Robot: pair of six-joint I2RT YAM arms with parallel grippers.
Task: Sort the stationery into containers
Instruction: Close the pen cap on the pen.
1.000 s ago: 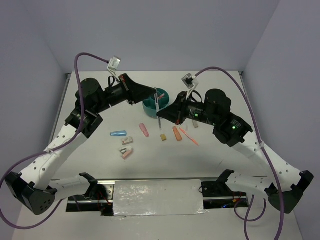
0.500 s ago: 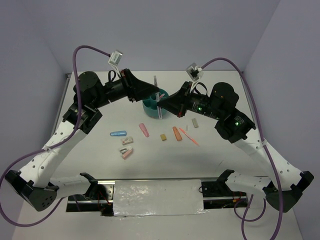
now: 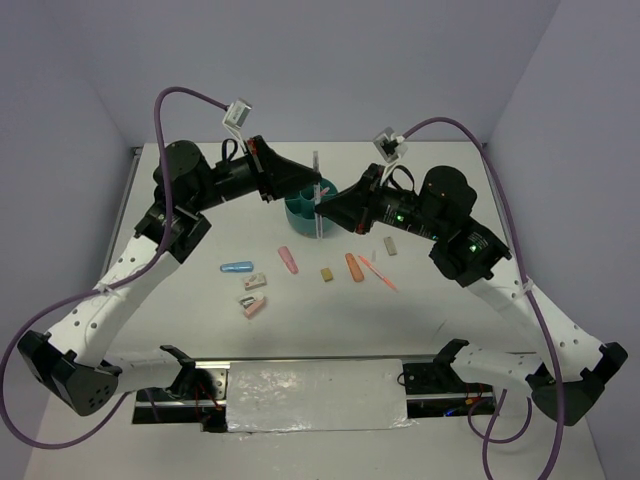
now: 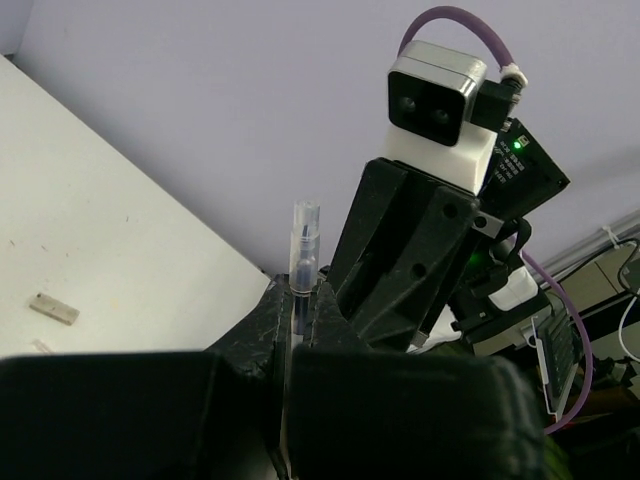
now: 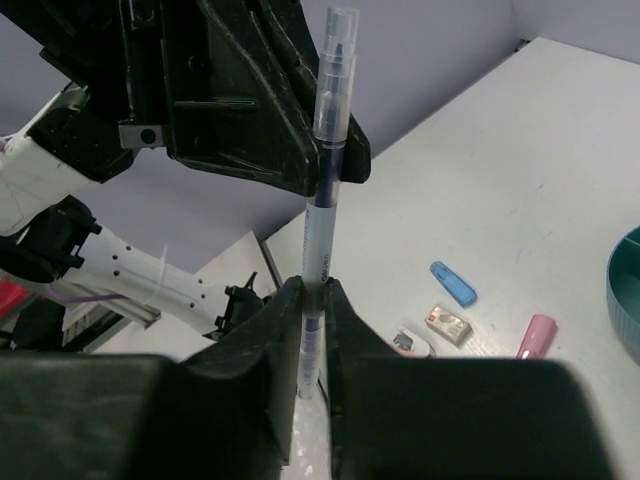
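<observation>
We find the tub [image 3: 298,212] on the far middle of the tabletop [image 3: 330,330]. Over the tub's near side stands an upright pen [image 5: 322,200], pinched by the left tool [image 4: 297,300] from the tub's left and by the right tool [image 5: 315,292] from its right. Nearer than the tub, left to right, lie the leftmost capsule [image 3: 236,267], a cluster of blocks [image 3: 252,295], the middle capsule [image 3: 288,260], a lone block [image 3: 327,274], the right capsule [image 3: 354,267] and a lying pen [image 3: 378,272]. The right block [image 3: 391,246] sits at the tub's near right.

No legible text or labels anywhere; possibly blurred print on the pen [image 5: 319,215] barrel.
</observation>
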